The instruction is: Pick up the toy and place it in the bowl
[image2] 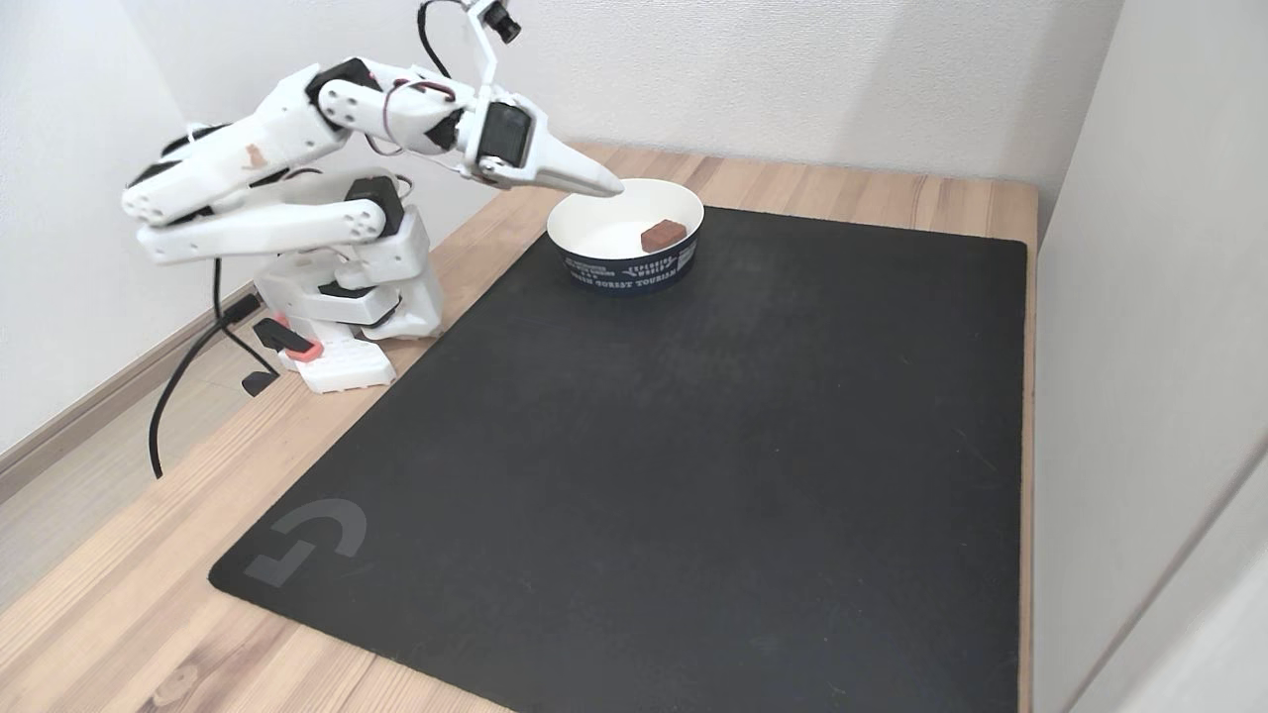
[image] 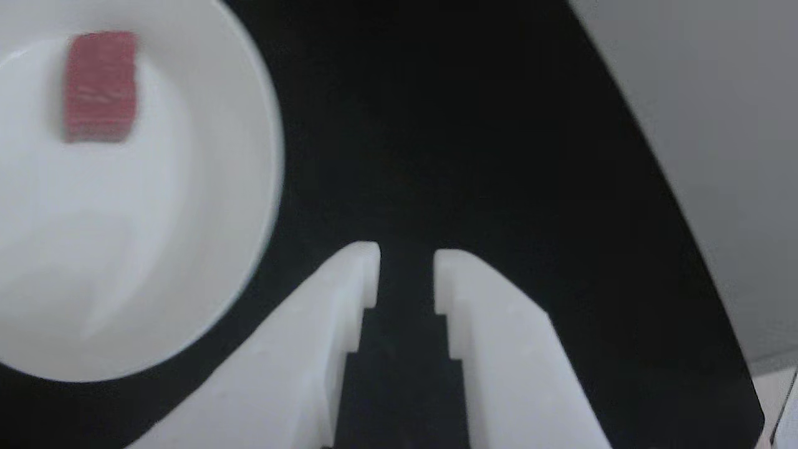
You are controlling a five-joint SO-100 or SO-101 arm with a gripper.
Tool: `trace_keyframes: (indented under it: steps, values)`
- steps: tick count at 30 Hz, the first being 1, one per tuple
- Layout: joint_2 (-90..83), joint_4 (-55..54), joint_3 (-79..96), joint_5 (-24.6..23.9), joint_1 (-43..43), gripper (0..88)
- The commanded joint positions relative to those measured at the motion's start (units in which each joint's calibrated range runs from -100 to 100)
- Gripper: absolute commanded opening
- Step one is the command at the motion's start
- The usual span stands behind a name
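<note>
The toy [image: 100,87], a dull red-pink block, lies inside the white bowl [image: 187,249] at the upper left of the other view. There my gripper [image: 406,274] comes up from the bottom edge, to the right of the bowl and over the black mat. Its white fingers [image: 349,293] stand a small gap apart with nothing between them. The fixed view has the toy [image2: 662,236] resting on the right side of the bowl [image2: 624,269], which has a dark printed band outside. My gripper [image2: 612,186] hovers just above the bowl's left rim, clear of the toy.
A large black mat [image2: 693,446] covers most of the wooden table [image2: 119,614]; the bowl stands at its far edge. The arm's base [image2: 337,297] sits left of the mat with a black cable [image2: 188,376] trailing off. A pale wall [image2: 1149,297] closes the right side.
</note>
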Motion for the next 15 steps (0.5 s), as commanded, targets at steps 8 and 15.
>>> trace_keyframes:
  steps: [8, 15]
  values:
    - [-9.74, -2.87, 7.86, 14.21, 20.28, 2.3]
    - [-13.07, -5.58, 17.6, 22.25, 23.12, 2.3]
